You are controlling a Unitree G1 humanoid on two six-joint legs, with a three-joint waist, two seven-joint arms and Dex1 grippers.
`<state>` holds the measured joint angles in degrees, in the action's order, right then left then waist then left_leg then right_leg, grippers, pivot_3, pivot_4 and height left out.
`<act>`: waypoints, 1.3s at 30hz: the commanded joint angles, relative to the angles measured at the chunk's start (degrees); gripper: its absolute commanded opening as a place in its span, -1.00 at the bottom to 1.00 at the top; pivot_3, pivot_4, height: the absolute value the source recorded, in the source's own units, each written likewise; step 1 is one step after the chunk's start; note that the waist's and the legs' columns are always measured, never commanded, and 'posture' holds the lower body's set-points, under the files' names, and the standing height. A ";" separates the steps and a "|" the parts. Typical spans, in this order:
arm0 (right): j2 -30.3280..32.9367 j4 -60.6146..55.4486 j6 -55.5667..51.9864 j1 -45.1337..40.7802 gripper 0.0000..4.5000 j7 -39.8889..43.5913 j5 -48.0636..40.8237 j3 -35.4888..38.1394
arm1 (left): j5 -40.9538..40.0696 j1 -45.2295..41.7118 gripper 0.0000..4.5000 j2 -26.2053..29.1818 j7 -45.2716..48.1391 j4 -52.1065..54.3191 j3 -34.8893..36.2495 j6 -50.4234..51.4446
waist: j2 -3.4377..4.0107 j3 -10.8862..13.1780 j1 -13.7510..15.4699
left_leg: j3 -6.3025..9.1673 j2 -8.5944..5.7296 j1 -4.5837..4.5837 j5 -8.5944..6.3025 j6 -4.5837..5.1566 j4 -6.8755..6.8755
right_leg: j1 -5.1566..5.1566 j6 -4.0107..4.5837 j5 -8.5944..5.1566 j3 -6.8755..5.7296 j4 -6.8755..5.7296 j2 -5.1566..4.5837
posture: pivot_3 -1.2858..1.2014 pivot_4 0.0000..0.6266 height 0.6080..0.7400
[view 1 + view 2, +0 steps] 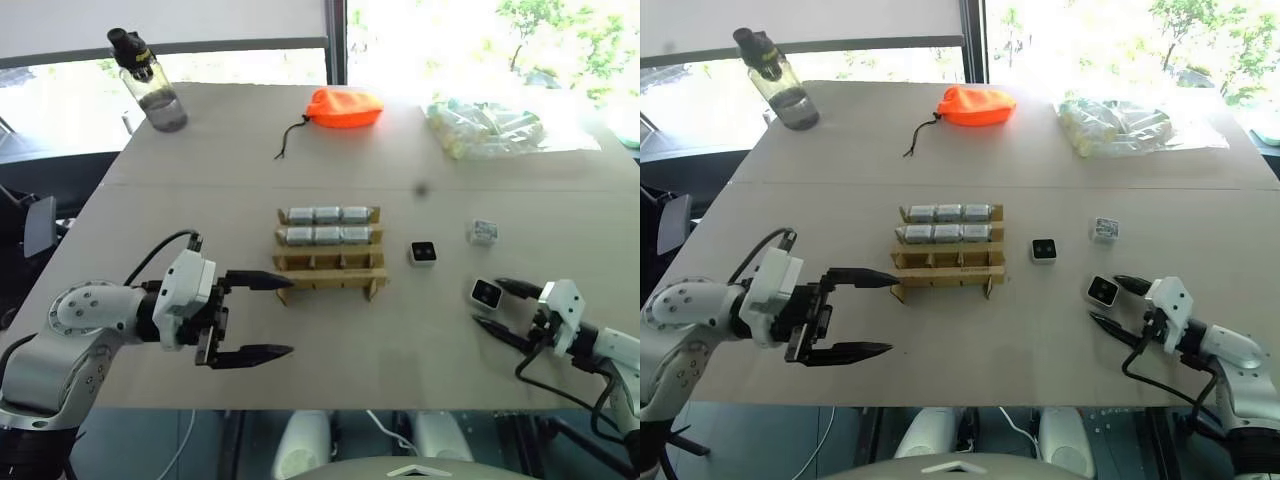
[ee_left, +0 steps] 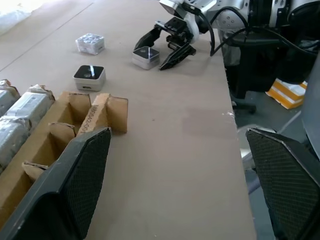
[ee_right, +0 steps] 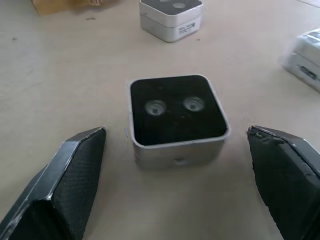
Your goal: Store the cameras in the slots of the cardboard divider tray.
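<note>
A camera [image 3: 176, 116] lies face up between the wide-spread fingers of the right gripper [image 1: 497, 304] near the table's [image 1: 440, 340] front right edge, touching neither finger. A second camera [image 1: 423, 253] sits just beside the cardboard divider tray [image 1: 330, 262] at mid-table; a third [image 1: 483, 232] lies farther right. The tray's two far rows hold wrapped cameras. The left gripper [image 1: 260, 316] hovers, fingers spread and empty, at the tray's front left corner. Along the far edge: a bottle [image 1: 150, 82], orange pouch [image 1: 344, 107], clear bag [image 1: 485, 126].

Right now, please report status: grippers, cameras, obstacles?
Both grippers open, empty. Right gripper straddles nearest camera, not touching. Tray front rows free. Nothing blocking.
</note>
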<state>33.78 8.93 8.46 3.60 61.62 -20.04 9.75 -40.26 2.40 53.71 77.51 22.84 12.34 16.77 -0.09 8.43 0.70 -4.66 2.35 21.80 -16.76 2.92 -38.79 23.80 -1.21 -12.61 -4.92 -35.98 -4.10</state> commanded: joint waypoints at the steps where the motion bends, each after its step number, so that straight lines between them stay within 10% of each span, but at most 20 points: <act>1: 0.18 -2.99 -1.37 1.14 0.78 0.10 -1.40 -0.19 | 1.28 -1.42 1.00 -0.43 0.92 -1.34 -0.50 -1.61 | 0.02 0.01 0.03 | -0.01 0.00 0.00 0.00 0.00 0.00 | 0.00 0.01 -0.01 0.00 0.00 -0.01 | 0.03 -0.52 0.78; 6: 0.62 -4.13 -2.61 2.57 -0.18 0.05 -2.09 0.27 | 0.13 -2.63 1.00 -1.55 0.39 -1.39 -0.36 -0.93 | 0.00 0.02 0.07 | 0.03 0.00 0.01 0.00 0.00 0.00 | -0.01 0.10 0.09 0.10 0.00 -0.02 | 0.03 -0.52 0.78; 18: -0.83 -19.12 -1.44 -9.38 -0.18 -0.22 0.16 -8.08 | 0.42 -12.23 1.00 -6.52 -13.97 -4.33 -4.62 11.34 | -0.07 0.32 -0.28 | -0.06 -0.02 -0.07 0.01 0.01 -0.03 | 0.00 -0.10 0.04 0.14 -0.15 0.01 | 0.03 -0.52 0.78; 28: -7.13 -2.44 34.95 -29.92 -0.18 -14.66 37.89 -25.61 | 2.07 -25.62 1.00 -9.65 -14.37 -10.90 -12.35 19.59 | -0.39 0.55 0.01 | 0.02 -0.16 0.39 0.08 -0.12 -0.37 | 0.40 0.06 0.14 0.01 -0.41 -0.06 | 0.03 -0.52 0.78; 39: -8.77 1.18 40.42 -37.00 -0.18 -32.93 53.57 -28.49 | 2.36 -28.65 1.00 -9.80 -10.81 -12.29 -14.41 23.29 | -0.52 0.63 -0.28 | -0.10 -0.10 0.26 0.17 -0.26 -0.49 | 0.45 0.07 0.13 0.13 -0.74 -0.03 | 0.03 -0.52 0.78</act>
<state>24.62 11.21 47.47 -32.23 30.81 33.30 -18.68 -37.38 -24.94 43.67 66.09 10.09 -2.62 39.76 -0.62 9.07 0.42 -4.78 2.26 22.04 -16.59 2.66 -39.28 24.25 -1.14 -12.48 -4.77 -36.73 -4.13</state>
